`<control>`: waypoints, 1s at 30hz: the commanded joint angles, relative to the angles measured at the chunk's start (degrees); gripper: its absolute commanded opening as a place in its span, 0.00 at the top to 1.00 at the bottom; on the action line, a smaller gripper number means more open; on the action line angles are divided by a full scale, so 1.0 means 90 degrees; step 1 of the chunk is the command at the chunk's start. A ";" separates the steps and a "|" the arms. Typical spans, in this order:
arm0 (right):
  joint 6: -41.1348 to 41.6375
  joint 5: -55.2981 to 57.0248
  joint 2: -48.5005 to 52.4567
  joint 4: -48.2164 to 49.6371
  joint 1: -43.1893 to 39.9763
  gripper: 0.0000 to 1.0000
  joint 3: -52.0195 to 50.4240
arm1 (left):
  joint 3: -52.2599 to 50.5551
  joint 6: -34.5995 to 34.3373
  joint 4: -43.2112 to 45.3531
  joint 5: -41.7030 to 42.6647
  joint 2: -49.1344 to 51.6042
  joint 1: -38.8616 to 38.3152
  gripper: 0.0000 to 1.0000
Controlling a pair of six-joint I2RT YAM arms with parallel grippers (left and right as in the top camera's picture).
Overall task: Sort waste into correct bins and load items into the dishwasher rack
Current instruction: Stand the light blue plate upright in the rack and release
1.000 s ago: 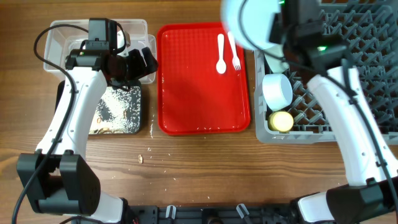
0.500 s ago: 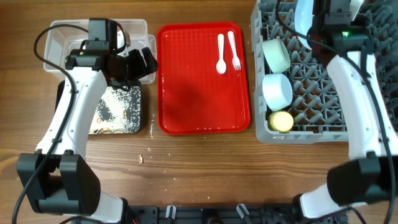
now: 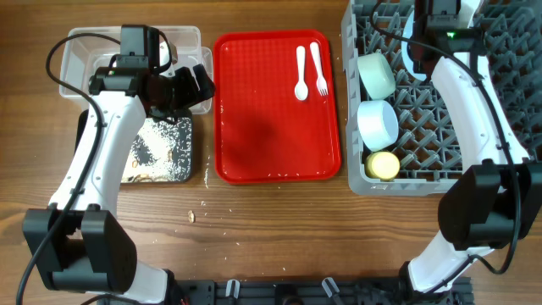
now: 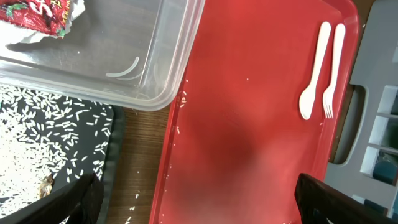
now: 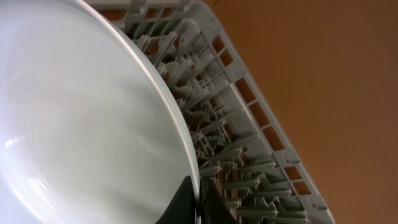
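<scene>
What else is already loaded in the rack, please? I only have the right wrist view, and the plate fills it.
Observer: Besides your plate, two bowls lie along the rack's left side, with a yellow cup in its near-left corner.
Operator: Is the cutlery in?
Observer: No, the spoon and fork lie side by side on the red tray.
Operator: Where is the left gripper?
Observer: The left gripper is at the clear tub's right edge, open and empty.
</scene>
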 commanded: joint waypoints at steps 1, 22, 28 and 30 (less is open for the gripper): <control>-0.0034 0.0272 0.0138 0.0277 -0.0070 0.96 -0.0019 | 0.0041 0.0034 0.0000 -0.0036 -0.0083 0.0007 0.00; -0.0017 -0.0219 0.0520 0.0442 -0.0085 0.95 -0.0049 | 0.0041 0.0034 0.0000 -0.0036 -0.0083 0.0007 0.00; -0.0046 0.0474 0.0517 0.0294 -0.0085 0.95 -0.0046 | 0.0041 0.0034 0.0000 -0.0036 -0.0083 0.0007 0.00; -0.0056 0.0427 0.0520 0.0056 -0.0085 0.96 -0.0049 | 0.0041 0.0034 0.0000 -0.0036 -0.0083 0.0007 0.00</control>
